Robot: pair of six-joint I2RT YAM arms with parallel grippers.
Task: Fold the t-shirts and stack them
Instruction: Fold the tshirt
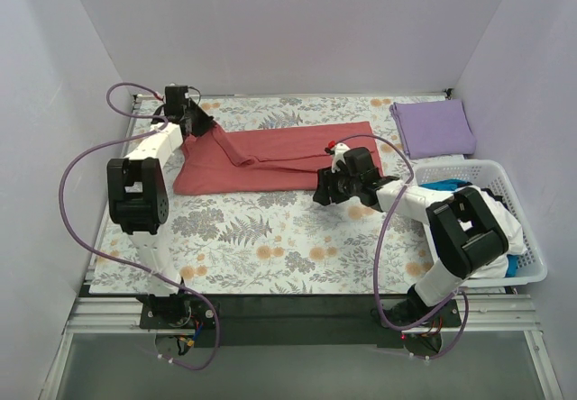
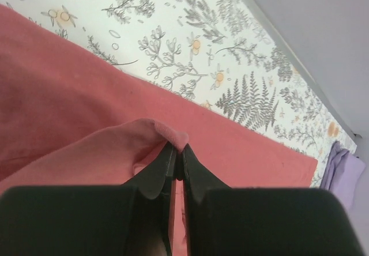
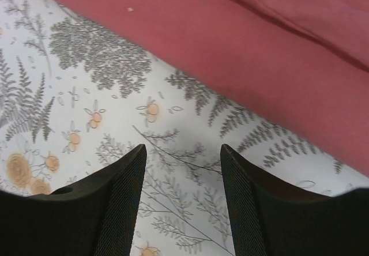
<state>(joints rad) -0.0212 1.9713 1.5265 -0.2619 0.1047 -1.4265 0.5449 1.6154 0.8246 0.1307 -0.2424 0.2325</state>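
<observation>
a fold of the salmon-red t-shirt, laid across the far side of the floral-clothed desk, is pinched in the left claw, likely so it can be drawn over. the right claw is held wide and empty near the hem. the lavender t-shirt is set folded at the far right, behind the white basket. the desk is enclosed by pale walls.
</observation>
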